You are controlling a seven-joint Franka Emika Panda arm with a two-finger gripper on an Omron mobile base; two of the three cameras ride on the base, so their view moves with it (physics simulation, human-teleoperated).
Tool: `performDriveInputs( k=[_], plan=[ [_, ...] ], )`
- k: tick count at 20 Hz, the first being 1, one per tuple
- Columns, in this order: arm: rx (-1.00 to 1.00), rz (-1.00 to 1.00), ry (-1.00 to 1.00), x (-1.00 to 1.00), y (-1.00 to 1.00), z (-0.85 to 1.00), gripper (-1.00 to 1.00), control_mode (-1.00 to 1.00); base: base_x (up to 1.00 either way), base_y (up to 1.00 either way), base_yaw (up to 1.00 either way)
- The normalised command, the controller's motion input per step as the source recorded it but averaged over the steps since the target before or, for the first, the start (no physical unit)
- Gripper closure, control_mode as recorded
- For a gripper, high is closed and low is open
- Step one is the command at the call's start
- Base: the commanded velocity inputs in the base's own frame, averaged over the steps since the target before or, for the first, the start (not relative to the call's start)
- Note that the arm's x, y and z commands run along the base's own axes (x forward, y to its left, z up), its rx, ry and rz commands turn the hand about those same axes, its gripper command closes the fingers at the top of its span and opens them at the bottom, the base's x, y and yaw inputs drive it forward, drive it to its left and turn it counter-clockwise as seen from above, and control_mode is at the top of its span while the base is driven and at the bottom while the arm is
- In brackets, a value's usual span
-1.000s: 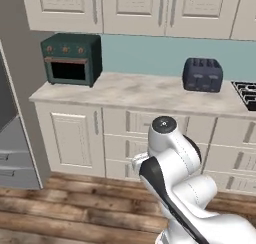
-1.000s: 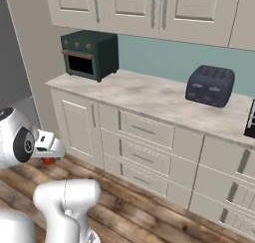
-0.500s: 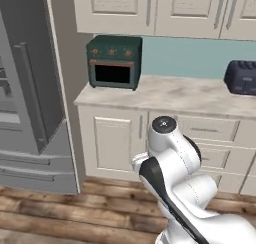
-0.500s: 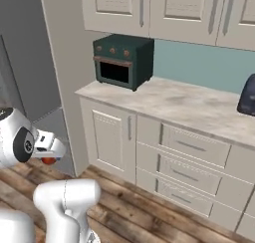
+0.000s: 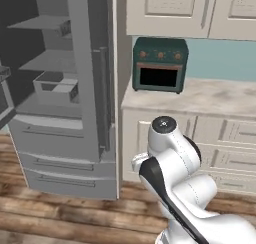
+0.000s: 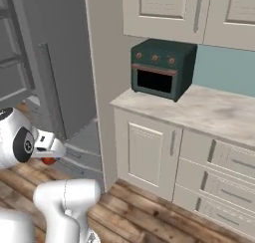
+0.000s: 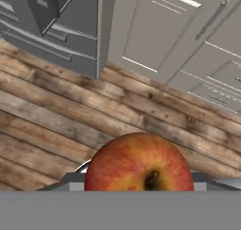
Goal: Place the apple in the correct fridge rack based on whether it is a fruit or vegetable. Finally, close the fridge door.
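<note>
Fridge (image 5: 60,113) stands open at left w/ grey shelves inside; fridge rack (image 5: 42,62) is the flat slab mid-height, a grey bin (image 5: 55,88) just below it. Open door edge (image 5: 92,68) juts fwd between fridge interior and cabinets. Wood floor (image 7: 61,111) in front is open room. Counter (image 6: 209,110) to the right carries a dark green toaster oven (image 6: 162,67). Gripper (image 6: 48,156) hangs low over floor, fingers clamped on the apple (image 7: 139,164), red w/ stem dimple.
</note>
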Motion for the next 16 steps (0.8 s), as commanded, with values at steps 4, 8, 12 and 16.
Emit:
performDriveInputs(
  k=[4,8,12,16],
  plan=[
    [0.0,0.0,0.0,0.0,0.0,0.0,1.0,1.0,0.67,1.0,-0.05],
    [0.0,0.0,0.0,0.0,0.0,0.0,1.0,1.0,0.71,1.0,-0.15],
    [0.0,0.0,0.0,0.0,0.0,0.0,1.0,1.0,0.64,0.99,-0.23],
    [0.0,0.0,0.0,0.0,0.0,0.0,1.0,1.0,0.63,0.88,-0.21]
  ],
)
